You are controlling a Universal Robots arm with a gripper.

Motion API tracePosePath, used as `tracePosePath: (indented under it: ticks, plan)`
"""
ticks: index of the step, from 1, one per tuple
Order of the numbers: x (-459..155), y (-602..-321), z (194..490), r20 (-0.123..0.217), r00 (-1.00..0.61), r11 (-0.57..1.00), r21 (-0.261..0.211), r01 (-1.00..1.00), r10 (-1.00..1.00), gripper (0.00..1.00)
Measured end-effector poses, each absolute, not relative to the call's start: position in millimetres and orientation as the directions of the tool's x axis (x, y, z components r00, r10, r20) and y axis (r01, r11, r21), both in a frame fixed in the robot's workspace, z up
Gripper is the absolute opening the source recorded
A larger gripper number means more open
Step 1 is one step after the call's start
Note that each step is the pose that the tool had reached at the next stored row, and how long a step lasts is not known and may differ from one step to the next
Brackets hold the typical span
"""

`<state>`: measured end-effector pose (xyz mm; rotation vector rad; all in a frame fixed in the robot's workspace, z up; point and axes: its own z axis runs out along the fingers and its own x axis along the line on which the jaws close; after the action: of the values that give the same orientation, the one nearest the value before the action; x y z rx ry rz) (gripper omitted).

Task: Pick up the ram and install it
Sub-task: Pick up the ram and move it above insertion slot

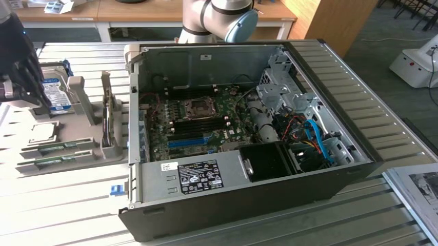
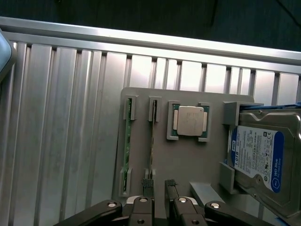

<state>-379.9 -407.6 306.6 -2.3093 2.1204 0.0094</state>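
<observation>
Two green ram sticks stand on edge in slots of a grey holder plate [image 2: 188, 160]: one ram stick [image 2: 127, 141] and a second ram stick [image 2: 152, 141] beside it. My gripper [image 2: 158, 184] hovers over the end of the plate. It is open, with nothing between its ribbed black fingertips [image 2: 147, 182], which sit close to the end of the second stick. In the exterior view the same sticks [image 1: 56, 147] lie at the left, under the dark tool body [image 1: 17, 61]. The open computer case [image 1: 205, 205] shows its motherboard [image 1: 198, 128].
On the holder a silver CPU [image 2: 190, 121] sits beside the sticks, and a hard drive [image 2: 261, 160] with a blue-white label stands at the plate's end. The table is ribbed aluminium [image 2: 56, 141]. The arm's base [image 1: 219, 20] rises behind the case.
</observation>
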Motion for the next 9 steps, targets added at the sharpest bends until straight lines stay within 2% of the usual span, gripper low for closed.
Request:
tracePosePath:
  ticks: [9]
  plan:
    - [-379.9, -407.6, 298.8, -0.009, 0.085, -0.085, -0.001, -0.996, -0.996, 0.24]
